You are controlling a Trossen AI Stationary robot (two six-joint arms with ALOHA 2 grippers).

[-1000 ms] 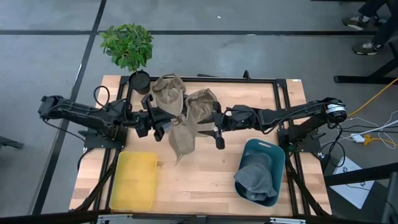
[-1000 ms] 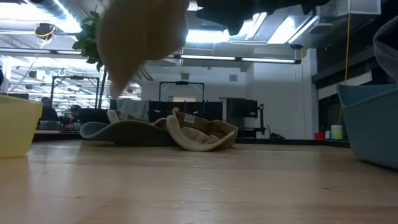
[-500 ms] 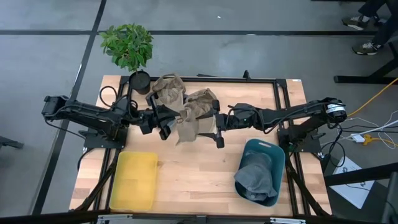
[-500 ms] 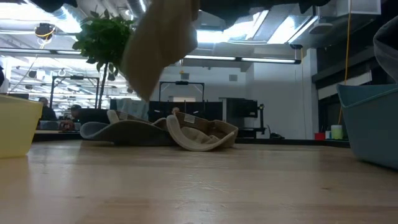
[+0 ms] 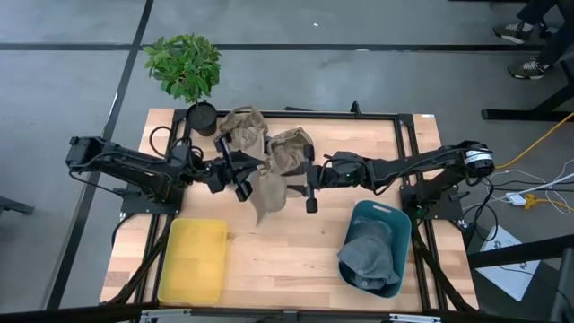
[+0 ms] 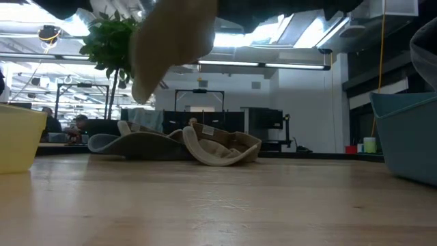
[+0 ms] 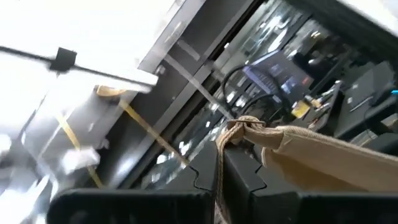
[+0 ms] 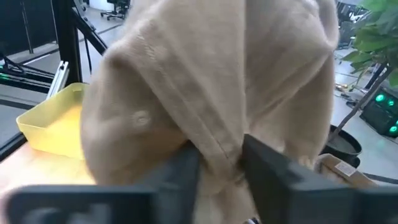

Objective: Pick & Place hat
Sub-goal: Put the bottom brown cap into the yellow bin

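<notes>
A tan hat (image 5: 269, 196) hangs clear of the table between my two grippers, at mid-table. It fills the right wrist view (image 8: 211, 74) and shows at the top of the low view (image 6: 174, 41). My left gripper (image 5: 244, 184) comes from the left and is shut on it. My right gripper (image 5: 301, 186) comes from the right and is closing on it. Two more tan hats (image 5: 242, 130) (image 5: 292, 146) lie on the table toward the far edge, seen as a heap of hats (image 6: 184, 145) in the low view. My left gripper (image 7: 221, 158) pinches a bunched edge of the hat (image 7: 239, 132) between its two fingers, coming level from the table's left. The cloth runs off to one side, lifted clear. My right gripper (image 8: 221, 165) is closing on a fold of the hat (image 8: 217, 146) between its fingers, level from the table's right; the hat bulges beyond the fingers, clear of the table.
A yellow bin (image 5: 193, 260) sits at the near left. A teal bin (image 5: 390, 220) at the near right holds a grey hat (image 5: 368, 256). A potted plant (image 5: 186, 67) stands past the far left corner. Bare wood lies between the bins.
My left gripper has moved a little toward the table's right, and my right gripper a little toward the left. The held hat, which hung long toward the near edge, still does and has shifted a little in the low view.
</notes>
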